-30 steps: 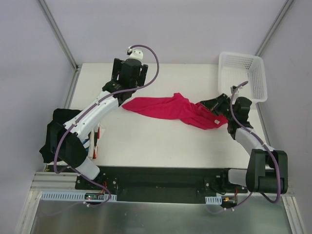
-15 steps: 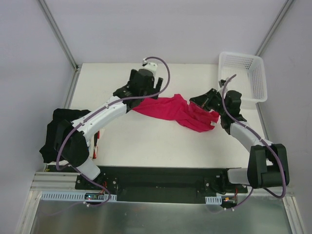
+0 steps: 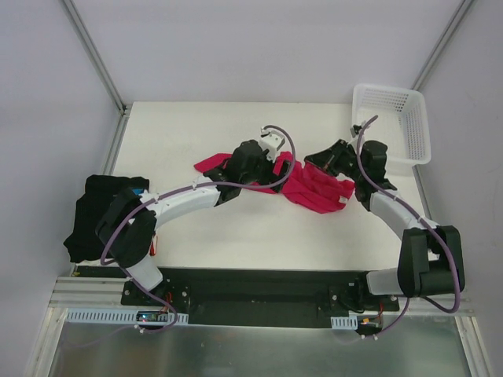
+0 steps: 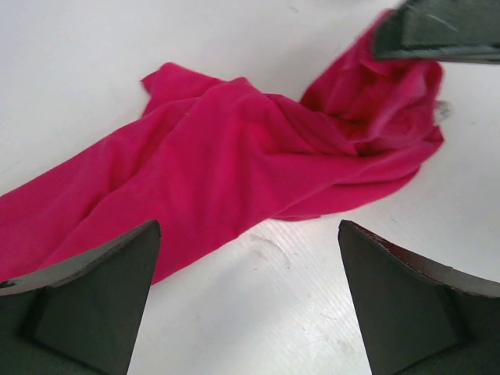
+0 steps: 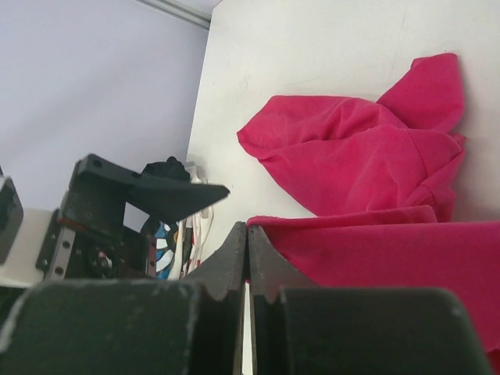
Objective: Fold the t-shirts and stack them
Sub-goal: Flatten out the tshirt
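Crimson-pink t-shirt [image 3: 318, 188]: crumpled in a long band across the middle of the worktop [image 3: 236, 228], not yet folded; right end bunched and lifted a little off the surface, left end lying flat and poking out beyond the left arm.
Left tool [image 4: 248, 234]: jaws spread wide, gripping nothing; poised low over the middle of the crimson-pink t-shirt, with one finger [image 4: 94, 297] above cloth and the other above bare worktop.
Right tool [image 5: 248, 232]: jaws pressed tight together at the right end of the crimson-pink t-shirt, apparently nipping an edge of the cloth at the very tips, though the pinch itself hardly shows from the wrist view; fabric running away from the tips toward the right.
Spacing of the tools: near each other over the same garment, not touching; a dark finger of the right tool visible in the upper right corner of the left wrist view.
Black t-shirt [image 3: 94, 208]: heaped at the left edge of the worktop, partly hanging over it, a bit of blue print showing on top; well apart from the crimson-pink t-shirt.
Other t-shirts [image 5: 191, 230]: white and red edges beside the black t-shirt; number impossible to tell.
White lattice basket [image 3: 420, 129]: upright at the far right corner, just behind the right tool, clear of the cloth.
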### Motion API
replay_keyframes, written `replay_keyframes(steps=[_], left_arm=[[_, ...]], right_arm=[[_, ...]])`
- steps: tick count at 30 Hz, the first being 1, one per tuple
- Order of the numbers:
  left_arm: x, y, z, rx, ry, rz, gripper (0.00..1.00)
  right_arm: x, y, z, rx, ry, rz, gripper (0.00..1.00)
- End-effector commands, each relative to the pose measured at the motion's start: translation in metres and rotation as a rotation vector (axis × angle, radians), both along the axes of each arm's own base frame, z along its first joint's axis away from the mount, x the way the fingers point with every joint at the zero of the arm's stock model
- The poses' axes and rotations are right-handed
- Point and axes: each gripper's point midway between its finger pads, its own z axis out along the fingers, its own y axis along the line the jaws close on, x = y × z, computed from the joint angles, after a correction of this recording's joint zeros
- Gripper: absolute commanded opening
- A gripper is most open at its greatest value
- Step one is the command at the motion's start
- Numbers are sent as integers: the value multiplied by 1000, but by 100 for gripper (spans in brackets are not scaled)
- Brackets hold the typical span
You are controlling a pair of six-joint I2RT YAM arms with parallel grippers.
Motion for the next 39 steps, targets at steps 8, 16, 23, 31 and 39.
replay_keyframes(steps=[8,16,23,31,39], left_arm=[[-49,-49,81,-400,-256,-403,89],[-49,-69,72,-477,-249,-541,83],[-36,-77,65,-483,-220,-554,81],[-28,-84,56,-477,-192,-562,80],[-23,-92,58,-485,-187,-571,71]], right_arm=[[10,10,25,32,-44,84,1],[5,13,31,57,-37,130,1],[-4,7,41,70,-55,156,1],[-18,10,46,80,-57,193,1],[-27,21,47,94,-45,239,1]])
